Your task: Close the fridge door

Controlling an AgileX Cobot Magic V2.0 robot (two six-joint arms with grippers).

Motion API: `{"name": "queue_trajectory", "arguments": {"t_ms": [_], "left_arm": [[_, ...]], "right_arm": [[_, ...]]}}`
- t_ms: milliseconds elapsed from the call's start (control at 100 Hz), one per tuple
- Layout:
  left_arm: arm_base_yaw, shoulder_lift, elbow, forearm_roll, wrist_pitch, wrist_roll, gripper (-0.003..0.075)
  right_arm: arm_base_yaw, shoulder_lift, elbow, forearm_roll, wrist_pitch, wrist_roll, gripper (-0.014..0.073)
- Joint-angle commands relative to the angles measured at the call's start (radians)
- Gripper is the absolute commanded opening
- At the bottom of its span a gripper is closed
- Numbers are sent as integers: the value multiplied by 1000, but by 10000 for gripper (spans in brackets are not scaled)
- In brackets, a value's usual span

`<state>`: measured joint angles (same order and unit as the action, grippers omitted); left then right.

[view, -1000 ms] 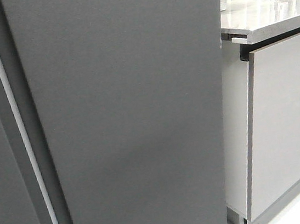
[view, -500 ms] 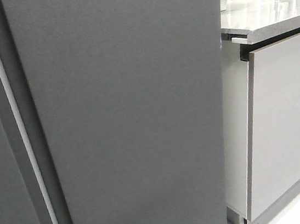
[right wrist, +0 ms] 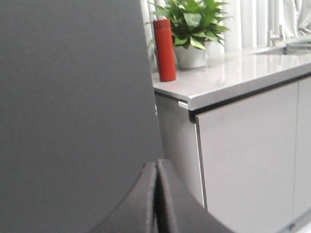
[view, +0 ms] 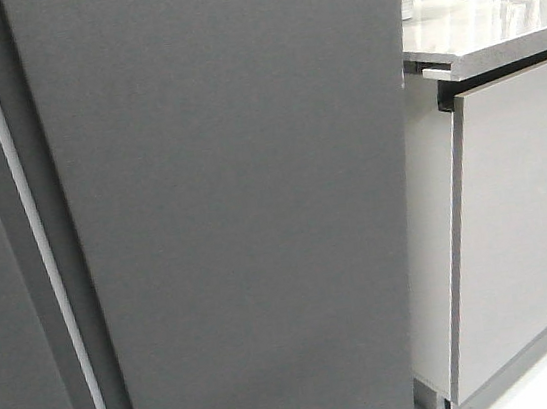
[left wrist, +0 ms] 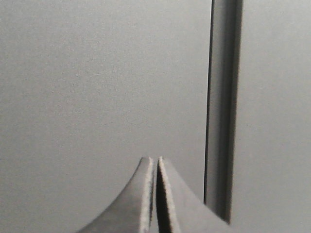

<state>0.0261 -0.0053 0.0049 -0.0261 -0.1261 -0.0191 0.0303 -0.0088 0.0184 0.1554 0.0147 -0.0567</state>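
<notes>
Nothing moved; fridge door (right wrist: pixel 73 107) stands just ahead of closed right claw (right wrist: pixel 156 167).

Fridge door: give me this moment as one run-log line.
fridge door: dark outer face fills most of front view, no inner lining showing | left gripper: shut, at a dark panel | right gripper: shut, near door's edge | contact: cannot tell

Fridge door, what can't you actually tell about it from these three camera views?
- Whether the fridge door is fully shut: its top and bottom are cut off in the front view, and no seal shows.
- Whether the left gripper touches the panel: the left wrist view is too close to judge.
- Whether the right gripper touches it: same problem in the right wrist view.
- Both arms: outside the front view.
</notes>
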Motion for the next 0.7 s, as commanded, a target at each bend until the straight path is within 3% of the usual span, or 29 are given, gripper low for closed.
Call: {"name": "queue_trajectory", "arguments": {"t_ms": [0, 690], "left_arm": [[-2, -11, 35, -4, -74, -4, -20], [-2, -11, 35, -4, -74, -4, -20]], "right_arm": [[-6, -21, 17, -59, -38, 1, -46], [-6, -21, 17, -65, -50, 6, -46]]}}
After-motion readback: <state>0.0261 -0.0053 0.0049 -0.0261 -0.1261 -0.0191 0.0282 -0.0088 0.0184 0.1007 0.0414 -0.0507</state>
